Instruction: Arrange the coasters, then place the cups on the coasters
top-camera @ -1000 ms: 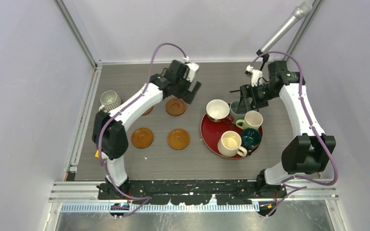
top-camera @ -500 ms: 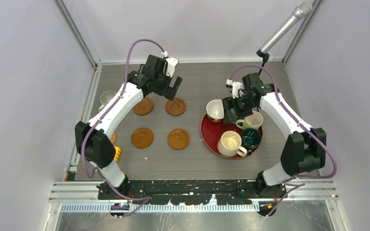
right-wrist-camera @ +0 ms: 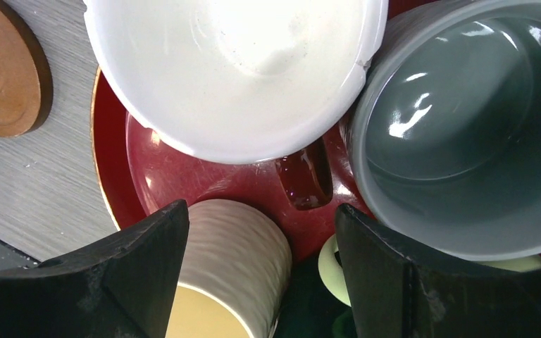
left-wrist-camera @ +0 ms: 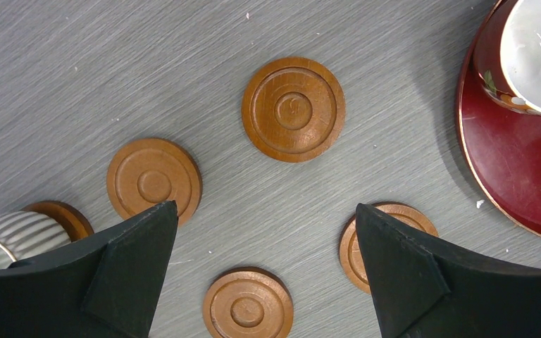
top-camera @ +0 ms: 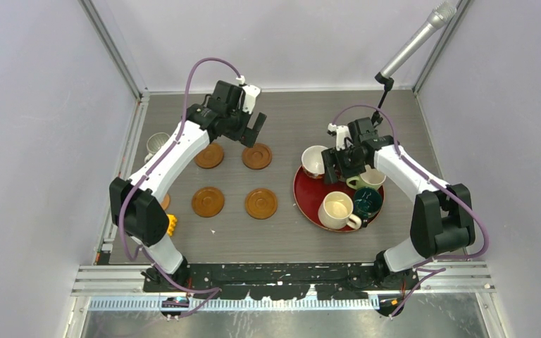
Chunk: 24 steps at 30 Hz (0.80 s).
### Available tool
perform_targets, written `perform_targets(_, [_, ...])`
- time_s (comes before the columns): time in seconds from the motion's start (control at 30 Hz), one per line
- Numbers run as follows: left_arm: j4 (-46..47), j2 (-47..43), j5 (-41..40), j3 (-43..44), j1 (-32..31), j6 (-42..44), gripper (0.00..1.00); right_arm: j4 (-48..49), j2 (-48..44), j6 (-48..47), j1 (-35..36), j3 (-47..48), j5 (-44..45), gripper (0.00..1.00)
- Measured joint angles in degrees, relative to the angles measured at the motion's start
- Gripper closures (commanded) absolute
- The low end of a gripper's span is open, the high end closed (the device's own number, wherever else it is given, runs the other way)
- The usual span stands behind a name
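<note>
Four bare round brown wooden coasters (left-wrist-camera: 294,109) wait at nine o'clock of the round red tray (top-camera: 308,201), where my right pincer (right-wrist-camera: 259,208), jaws spread, has just come down beside the white ceramic cup (right-wrist-camera: 232,70) at eleven o'clock.

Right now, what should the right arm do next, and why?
Probably lower the right gripper and close on the white cup's handle: the jaws are open, the handle lies just ahead between them, and coasters lie bare.

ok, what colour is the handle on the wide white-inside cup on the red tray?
Glossy reddish-brown handle; the right wrist view shows it best.
</note>
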Motion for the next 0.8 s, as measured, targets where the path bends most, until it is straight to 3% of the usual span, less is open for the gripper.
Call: perform_targets(0.8, [0.0,0.0,-0.5,0.0,0.0,0.1,0.0,3.1,0.0,-0.3,3.7,-1.7,-2.5,0.21])
